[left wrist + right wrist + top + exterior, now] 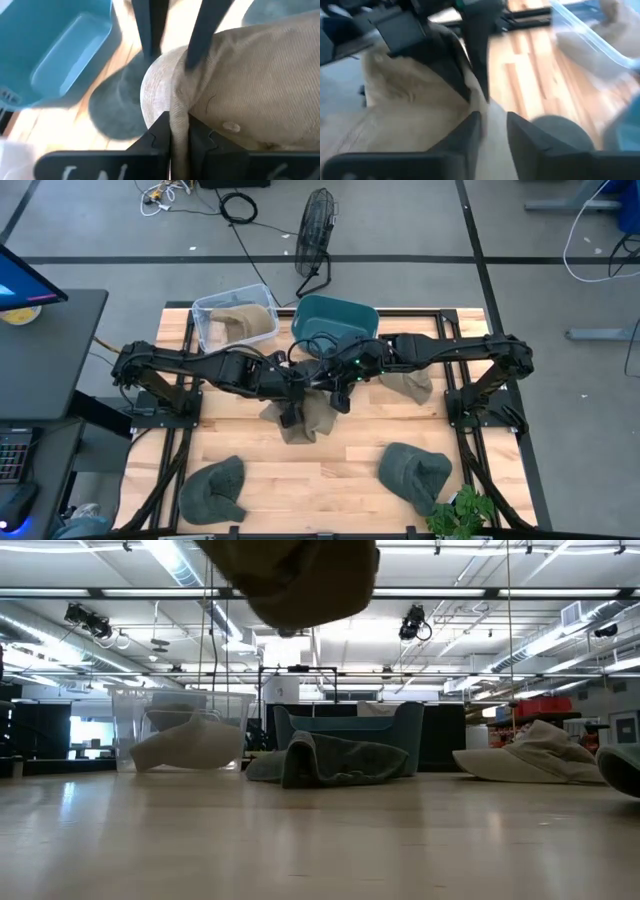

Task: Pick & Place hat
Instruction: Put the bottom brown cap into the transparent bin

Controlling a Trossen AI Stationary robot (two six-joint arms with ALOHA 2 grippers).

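- We see a light wooden table (pixel 340 475) in a black frame, standing on a grey floor with cables and a floor fan (pixel 314 232); the low view shows a large hall with ceiling strip lights behind it.
- On the table's far side stand a clear bin (pixel 235 317) holding a tan hat and a teal bin (pixel 333 321). Two green hats (pixel 214 487) (pixel 413 472) lie near the front edge, and another tan hat (pixel 408 385) lies under the right arm.
- The left gripper (pixel 178 134) has its fingers (pixel 155 141) closed to a narrow slit, pinching a fold of the tan hat (pixel 250 85).
- The right gripper (pixel 492 127) has its fingers (pixel 466 134) slightly apart, with the same hat's fabric between them; we cannot tell if they grip it.
- The tan hat hangs between both grippers above the table's centre, clear of the surface in the low view.
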